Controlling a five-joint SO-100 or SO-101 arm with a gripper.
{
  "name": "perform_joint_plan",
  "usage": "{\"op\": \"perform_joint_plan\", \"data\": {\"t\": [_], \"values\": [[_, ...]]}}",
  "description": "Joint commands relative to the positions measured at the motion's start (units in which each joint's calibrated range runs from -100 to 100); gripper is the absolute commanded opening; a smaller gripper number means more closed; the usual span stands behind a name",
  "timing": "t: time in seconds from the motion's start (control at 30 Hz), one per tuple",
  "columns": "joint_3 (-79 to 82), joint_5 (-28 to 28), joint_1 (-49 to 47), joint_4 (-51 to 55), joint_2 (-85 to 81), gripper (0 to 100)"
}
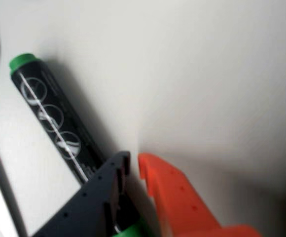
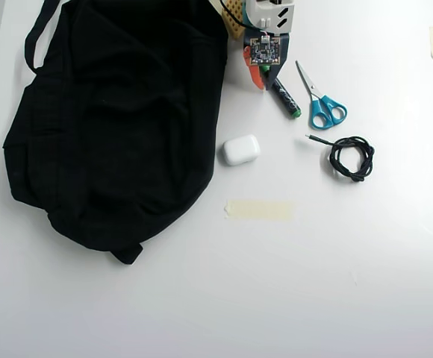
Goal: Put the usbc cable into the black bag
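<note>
A: Where is the black bag [image 2: 119, 123] sitting in the overhead view?

B: It is filling the upper left of the frame, rumpled, with its strap looping at the top left corner. Its right edge is lying just beside the arm at top centre.

A: What is the gripper [image 2: 260, 78] doing?

B: It is pointing down-frame from top centre. In the wrist view the gripper [image 1: 133, 167] is showing a black finger and an orange finger with only a narrow gap between their tips; the jaws are nearly closed and are holding nothing.

A: Where is the usbc cable [image 2: 349, 156] lying relative to it?

B: It is resting right of centre, coiled in a small loop with its plug end pointing left. It is lying well apart from the gripper, lower and to the right.

A: What is standing between them?

B: The teal-handled scissors [image 2: 318, 101] are lying above the cable, and the green-capped marker [image 2: 284, 98] is lying just beside the fingers. In the wrist view the marker [image 1: 52, 118] is running diagonally at left, passing behind the black finger.

A: Anything else?

B: A white case [image 2: 241, 149] is sitting near the bag's edge, and a strip of tape [image 2: 260, 209] is lying below it.
</note>
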Motion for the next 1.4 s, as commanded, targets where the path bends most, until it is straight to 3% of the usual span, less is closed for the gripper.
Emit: {"op": "perform_joint_plan", "data": {"t": [0.0,0.67,0.87,1.0,1.13,1.37], "values": [[0.75,0.17,-0.18,-0.28,-0.2,2],[0.75,-0.31,-0.48,-1.31,-0.29,2],[0.75,-0.36,-2.88,-25.34,-0.2,2],[0.12,-0.25,-3.17,-28.01,-0.2,2],[-2.48,-2.04,-3.7,-24.57,0.96,2],[-21.8,-5.08,-6.24,0.84,2.95,2]]}}
